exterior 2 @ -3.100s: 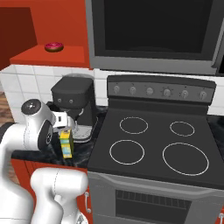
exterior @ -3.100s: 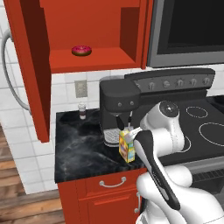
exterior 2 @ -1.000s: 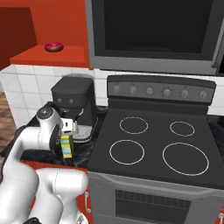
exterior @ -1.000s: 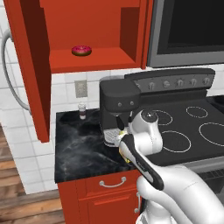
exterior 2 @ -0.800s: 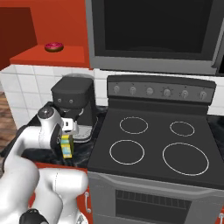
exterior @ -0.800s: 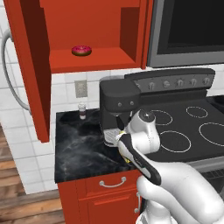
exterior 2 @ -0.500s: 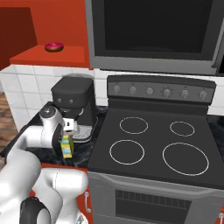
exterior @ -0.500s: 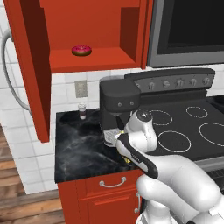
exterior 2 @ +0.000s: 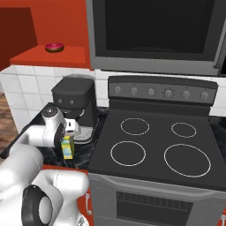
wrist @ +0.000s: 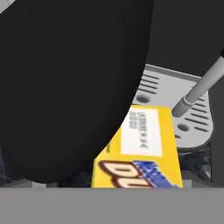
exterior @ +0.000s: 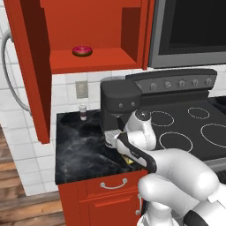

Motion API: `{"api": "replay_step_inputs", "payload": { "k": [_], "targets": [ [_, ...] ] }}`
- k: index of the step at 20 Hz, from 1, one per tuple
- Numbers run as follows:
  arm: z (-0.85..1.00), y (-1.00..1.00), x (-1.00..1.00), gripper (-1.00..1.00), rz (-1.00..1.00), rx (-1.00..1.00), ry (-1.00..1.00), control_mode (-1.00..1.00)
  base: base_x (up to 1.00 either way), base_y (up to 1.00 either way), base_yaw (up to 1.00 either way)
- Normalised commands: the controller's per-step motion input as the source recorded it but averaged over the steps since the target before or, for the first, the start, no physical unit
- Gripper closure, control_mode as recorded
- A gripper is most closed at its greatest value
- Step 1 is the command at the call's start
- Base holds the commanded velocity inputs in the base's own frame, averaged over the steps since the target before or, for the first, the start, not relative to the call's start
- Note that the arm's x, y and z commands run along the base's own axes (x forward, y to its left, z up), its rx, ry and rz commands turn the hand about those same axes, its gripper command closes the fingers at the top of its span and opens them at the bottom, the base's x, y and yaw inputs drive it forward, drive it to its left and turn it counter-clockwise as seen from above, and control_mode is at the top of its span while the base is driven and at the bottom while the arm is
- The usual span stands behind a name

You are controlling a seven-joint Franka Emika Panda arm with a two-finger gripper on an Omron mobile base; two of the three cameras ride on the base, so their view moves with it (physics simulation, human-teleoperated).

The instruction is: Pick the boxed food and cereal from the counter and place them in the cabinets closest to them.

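Just one yellow box (exterior 2: 67, 148) stands on the black bench (exterior: 79, 150), immediately near-side of the single coffee machine (exterior: 118, 106), with the end effector (exterior 2: 69, 129) lowered over it, fingers apart.

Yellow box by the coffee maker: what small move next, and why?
Probably ease the open gripper down around the small yellow box. It stands upright on the glossy black marbled counter, in front of the black coffee maker, close below the hand, and isn't gripped yet.
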Motion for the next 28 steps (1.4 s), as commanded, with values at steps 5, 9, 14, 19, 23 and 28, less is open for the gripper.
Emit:
{"api": "replay_step_inputs", "payload": {
  "k": [5,9,14,19,23,28],
  "targets": [
    [-0.08,0.00,0.00,1.00,0.00,0.00,0.02,-1.00,0.00,0.00,0.00],
    [0.00,0.00,0.00,1.00,0.00,0.00,0.00,-1.00,0.00,0.00,0.00],
    [0.07,0.00,0.00,1.00,-0.01,0.00,0.00,-1.00,0.00,0.00,0.00],
    [0.25,0.00,0.00,1.00,-0.02,0.00,0.01,-1.00,0.00,0.00,0.00],
    [0.37,0.00,0.00,1.00,-0.04,0.00,0.07,-1.00,0.00,0.00,0.00],
    [0.43,0.00,0.00,1.00,-0.06,0.00,0.08,-1.00,0.00,0.00,0.00]
  ]
}}
